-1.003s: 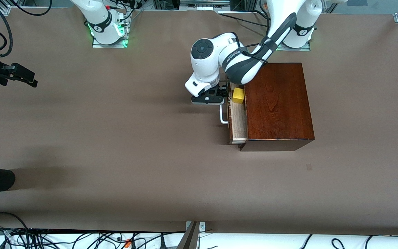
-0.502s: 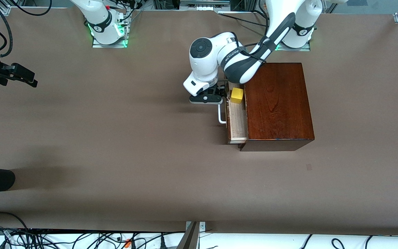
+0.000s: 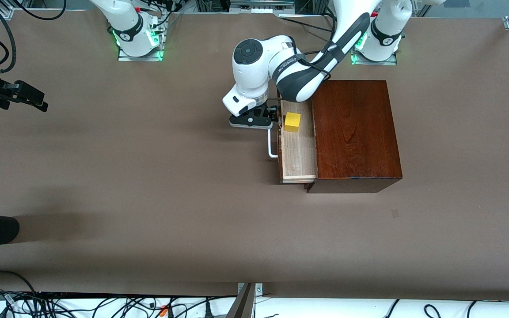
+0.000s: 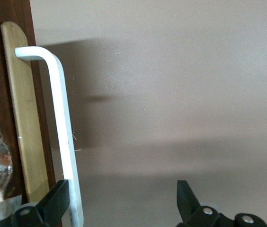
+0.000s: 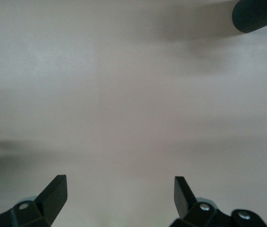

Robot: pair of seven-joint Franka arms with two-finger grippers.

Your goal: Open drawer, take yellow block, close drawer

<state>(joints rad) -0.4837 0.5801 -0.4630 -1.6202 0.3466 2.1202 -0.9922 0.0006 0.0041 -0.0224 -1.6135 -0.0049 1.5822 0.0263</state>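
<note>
Drawer [image 3: 299,152]: drawn farther out than a second ago.
Yellow block [image 3: 292,122]: now fully exposed, reachable.
Left gripper [image 3: 271,117]: spread, one finger hooking handle [image 4: 62,127].
Right gripper [image 5: 119,196]: released, waiting.

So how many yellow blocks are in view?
1. The block sits in the open drawer, at its end farther from the front camera. The part of the drawer still inside the box is hidden.

The pale light-wood drawer [image 3: 299,152] of the dark reddish-brown wooden box [image 3: 355,134] stands partly pulled out toward the right arm's end of the table, its white U-shaped bar handle [image 3: 271,145] on the front. The small bright-yellow cube [image 3: 292,122] sits upright in the drawer, at the end farther from the front camera.
</note>
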